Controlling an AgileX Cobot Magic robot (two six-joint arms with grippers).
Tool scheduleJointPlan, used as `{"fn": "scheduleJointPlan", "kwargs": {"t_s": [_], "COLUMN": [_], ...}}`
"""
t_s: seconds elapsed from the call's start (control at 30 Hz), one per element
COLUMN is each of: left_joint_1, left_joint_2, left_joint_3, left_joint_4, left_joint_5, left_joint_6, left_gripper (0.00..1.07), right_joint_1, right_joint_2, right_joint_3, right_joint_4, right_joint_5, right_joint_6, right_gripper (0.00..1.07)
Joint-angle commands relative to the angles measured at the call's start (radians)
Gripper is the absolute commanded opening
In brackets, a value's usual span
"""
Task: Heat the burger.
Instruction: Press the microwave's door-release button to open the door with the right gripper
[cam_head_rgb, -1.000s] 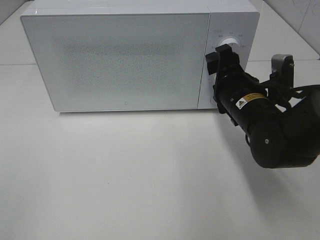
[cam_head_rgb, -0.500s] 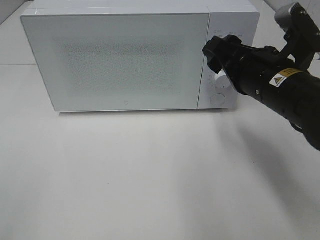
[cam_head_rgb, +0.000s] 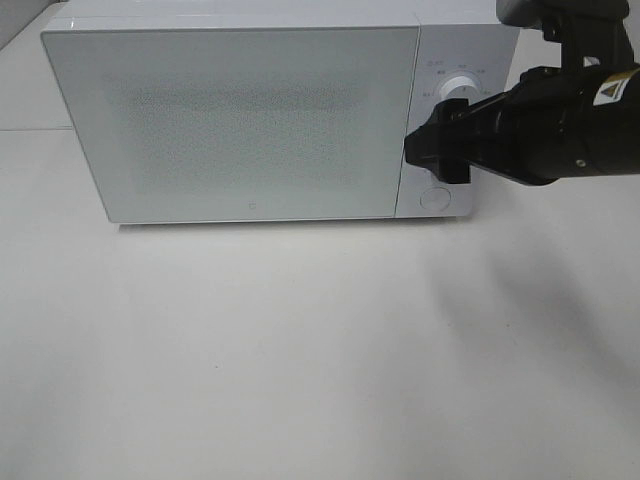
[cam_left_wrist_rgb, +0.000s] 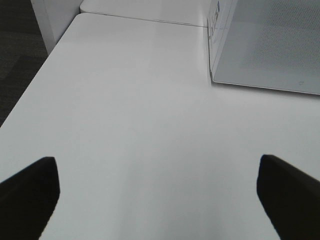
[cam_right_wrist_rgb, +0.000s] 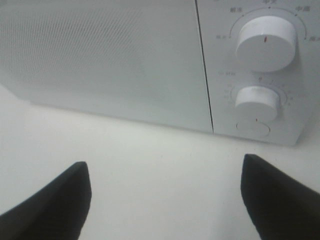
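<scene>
From my seat, the white table (cam_head_rgb: 300, 350) runs wide and flat in front of the microwave (cam_head_rgb: 240, 120), whose door (cam_head_rgb: 235, 125) sits shut, flush with the control panel (cam_right_wrist_rgb: 250, 70). In the left wrist view the table's far side drops off to dark floor (cam_left_wrist_rgb: 20, 55), well apart from the microwave's corner. My right gripper (cam_head_rgb: 437, 150) hovers just before the panel, below the upper dial (cam_right_wrist_rgb: 266, 42) and in front of the lower dial (cam_right_wrist_rgb: 256, 102), jaws spread wide with nothing between them. My left gripper (cam_left_wrist_rgb: 157, 195) hangs over bare table, jaws parted wide too, holding nothing. The burger shows in no view, so I cannot tell where it sits or which way it points.
</scene>
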Motion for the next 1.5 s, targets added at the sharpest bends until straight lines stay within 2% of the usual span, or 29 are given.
{"fn": "scheduleJointPlan", "kwargs": {"t_s": [0.03,0.07,0.17,0.2,0.27,0.33,0.43,0.7,0.83,0.97,1.13,1.17,1.23,1.27,1.3,1.33,1.43,1.5], "left_joint_1": [0.002,0.002,0.002,0.002,0.002,0.002,0.002,0.002,0.002,0.002,0.002,0.002,0.002,0.002,0.002,0.002,0.002,0.002], "left_joint_2": [-0.012,-0.012,-0.012,-0.012,-0.012,-0.012,-0.012,-0.012,-0.012,-0.012,-0.012,-0.012,-0.012,-0.012,-0.012,-0.012,-0.012,-0.012], "left_joint_3": [0.002,0.002,0.002,0.002,0.002,0.002,0.002,0.002,0.002,0.002,0.002,0.002,0.002,0.002,0.002,0.002,0.002,0.002], "left_joint_4": [0.000,0.000,0.000,0.000,0.000,0.000,0.000,0.000,0.000,0.000,0.000,0.000,0.000,0.000,0.000,0.000,0.000,0.000], "left_joint_5": [-0.002,-0.002,-0.002,-0.002,-0.002,-0.002,-0.002,-0.002,-0.002,-0.002,-0.002,-0.002,-0.002,-0.002,-0.002,-0.002,-0.002,-0.002], "left_joint_6": [0.001,0.001,0.001,0.001,0.001,0.001,0.001,0.001,0.001,0.001,0.001,0.001,0.001,0.001,0.001,0.001,0.001,0.001], "left_gripper": [1.00,1.00,1.00,1.00,1.00,1.00,1.00,1.00,1.00,1.00,1.00,1.00,1.00,1.00,1.00,1.00,1.00,1.00], "right_joint_1": [-0.031,-0.042,-0.042,-0.042,-0.042,-0.042,-0.042,-0.042,-0.042,-0.042,-0.042,-0.062,-0.084,-0.134,-0.134,-0.182,-0.243,-0.261], "right_joint_2": [-0.036,-0.058,-0.068,-0.097,-0.111,-0.196,-0.219,-0.404,-0.478,-0.659,-0.801,-0.871,-0.905,-0.964,-0.964,-1.022,-1.112,-1.140], "right_joint_3": [-0.094,-0.140,-0.162,-0.189,-0.191,-0.184,-0.180,-0.176,-0.140,-0.042,0.020,0.050,0.064,0.085,0.085,0.104,0.135,0.146], "right_joint_4": [-0.095,-0.126,-0.140,-0.166,-0.172,-0.215,-0.228,-0.269,-0.279,-0.300,-0.320,-0.327,-0.327,-0.327,-0.327,-0.327,-0.325,-0.323], "right_joint_5": [0.303,0.432,0.499,0.609,0.638,0.739,0.769,0.953,0.966,0.947,0.918,0.904,0.898,0.895,0.895,0.892,0.887,0.887], "right_joint_6": [-0.004,0.022,0.033,0.056,0.058,0.086,0.098,0.119,0.119,0.120,0.133,0.136,0.136,0.129,0.129,0.122,0.123,0.126], "right_gripper": [0.78,0.76,0.75,0.75,0.75,0.75,0.75,0.75,0.75,0.75,0.75,0.77,0.79,0.82,0.82,0.83,0.82,0.82]}}
